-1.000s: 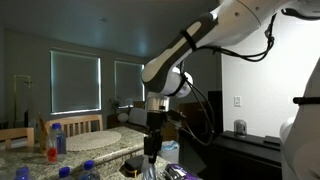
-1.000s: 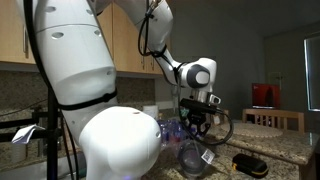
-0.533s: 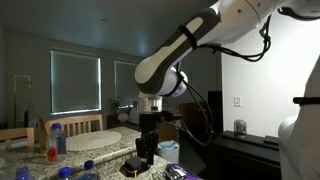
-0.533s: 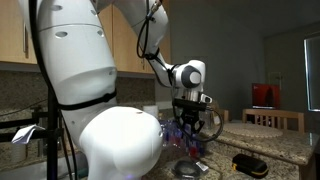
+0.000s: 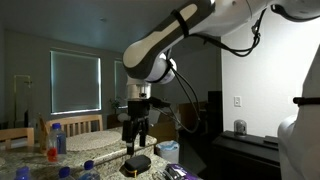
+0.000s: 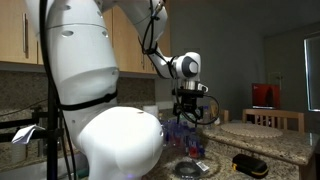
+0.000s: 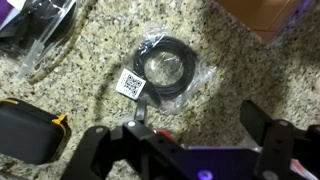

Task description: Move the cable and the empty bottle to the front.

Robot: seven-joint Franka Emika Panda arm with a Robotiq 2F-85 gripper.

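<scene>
The cable [image 7: 165, 68] is a black coil in a clear plastic bag with a white label, lying on the speckled granite counter [image 7: 230, 95] just ahead of my fingers in the wrist view. The clear bag lies on the counter below my gripper [image 6: 188, 114]. The gripper [image 5: 135, 131] hangs well above the counter in both exterior views. In the wrist view the gripper [image 7: 199, 115] is open with nothing between its fingers. A small red part [image 7: 163, 133] shows by the left finger.
A black case with a yellow trim [image 7: 25, 130] lies near the cable, also seen as the dark case [image 6: 248, 163]. Several capped bottles [image 5: 57, 137] stand on the counter. A black bundle [image 7: 35, 25] and a brown box [image 7: 275, 15] lie farther off.
The gripper opened and rose from low over the counter, shifting sideways. The bagged cable that hung under it a second ago now lies on the counter.
</scene>
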